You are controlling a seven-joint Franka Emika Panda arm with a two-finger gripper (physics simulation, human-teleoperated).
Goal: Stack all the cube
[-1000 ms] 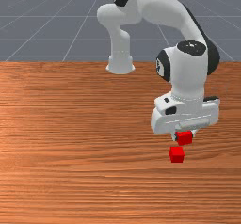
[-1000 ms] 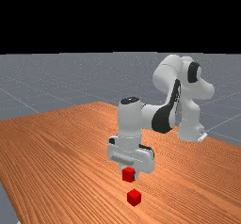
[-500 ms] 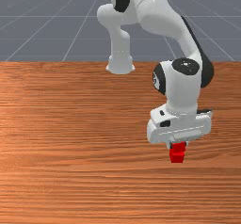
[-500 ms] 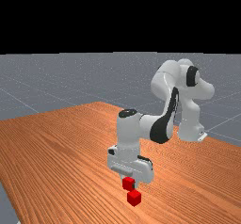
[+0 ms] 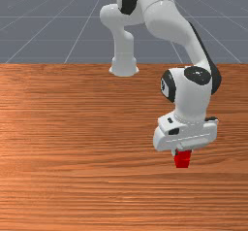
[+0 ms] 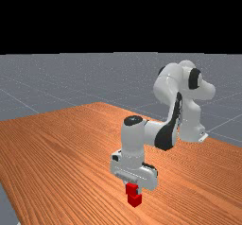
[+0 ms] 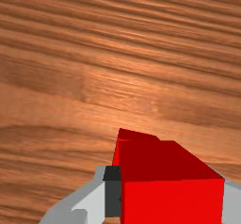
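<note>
Between the finger pads [image 7: 113,197] of the gripper [image 7: 170,197]: upper red cube [image 7: 172,203], clamped from two opposite sides. Grip is closed on it. I take the side hold to be deliberate, since it leaves the underside free to land.

Next below, lower red cube [image 6: 134,201], standing flat on the wooden table [image 5: 72,176], untouched by the pads. Its flat top makes it the natural base. Front view: upper cube overlaps it. Far view: upper cube sits slightly toward that view's left. Wrist view: part of the lower cube juts out past the upper one, edges at an angle to each other. Whether the faces touch, I cannot tell from my station.

Judgement: placing step, near its end; two cubes seen, one stack almost made. Before letting go I would want the offset checked, as a corner left overhanging could tip the upper cube. A small turn might square the faces, though the stack should not need it. After contact, part the pads evenly and lift straight up, so that neither drags the cube sideways.

Farther back, the Panda arm [image 5: 191,96] holds the hand pointing down, which I read as keeping the cube's underside level for landing. Farthest off in the front view, arm base [image 5: 124,64], at the table's far edge
</note>
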